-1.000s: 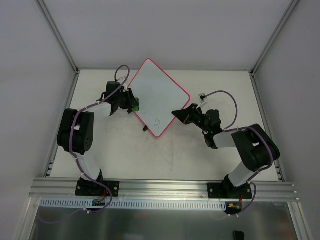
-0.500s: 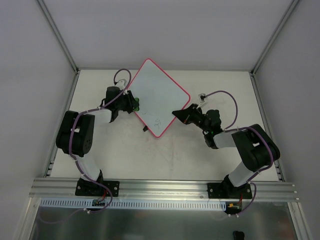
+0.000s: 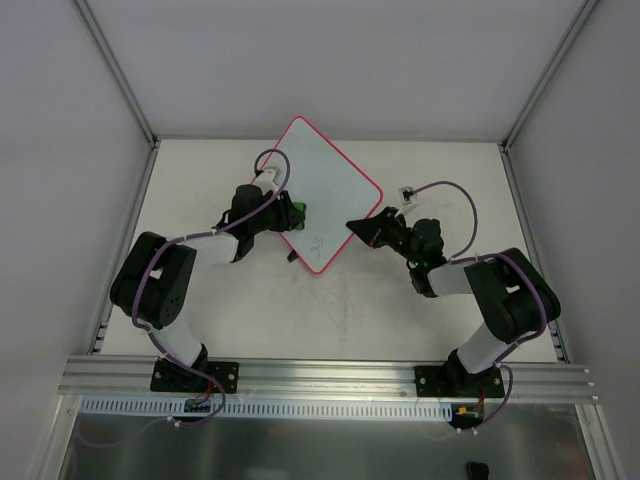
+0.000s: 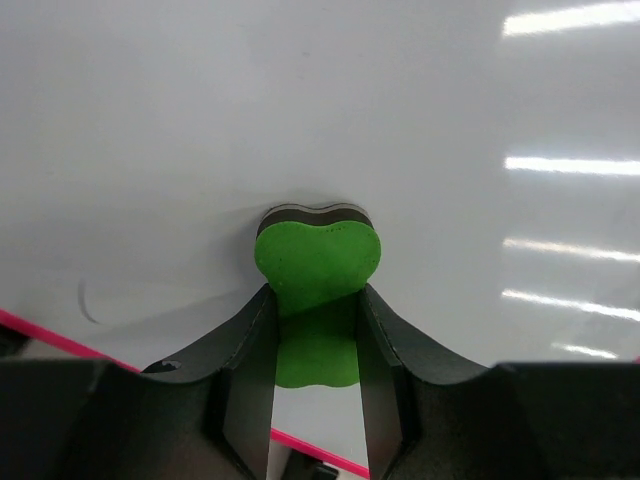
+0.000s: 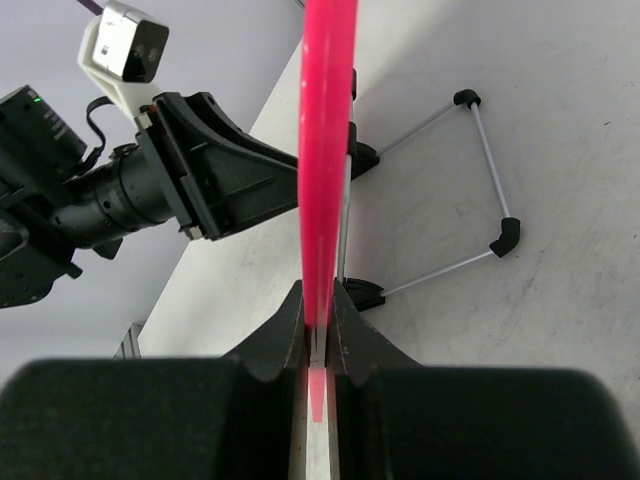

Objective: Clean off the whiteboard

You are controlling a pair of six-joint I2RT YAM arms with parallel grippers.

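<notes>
The whiteboard (image 3: 322,185) is white with a thin pink-red frame and stands tilted as a diamond at the table's middle back. A small dark scribble (image 3: 317,241) remains near its lower corner. My left gripper (image 3: 292,214) is shut on the green eraser (image 4: 316,268), whose dark pad presses on the board's white face (image 4: 300,110). My right gripper (image 3: 358,227) is shut on the board's right edge; in the right wrist view the pink frame (image 5: 326,150) runs edge-on between the fingers (image 5: 285,335). A faint curved mark (image 4: 88,305) shows near the frame.
A thin wire stand with black feet (image 5: 470,175) lies behind the board on the table. The left arm's wrist camera (image 5: 125,38) shows across the board. Grey walls enclose the white table (image 3: 350,310); an aluminium rail (image 3: 330,375) runs along the near edge.
My left gripper with the eraser has slid right and slightly down across the board, from its left edge toward the lower middle. The right gripper and the board stay still.
</notes>
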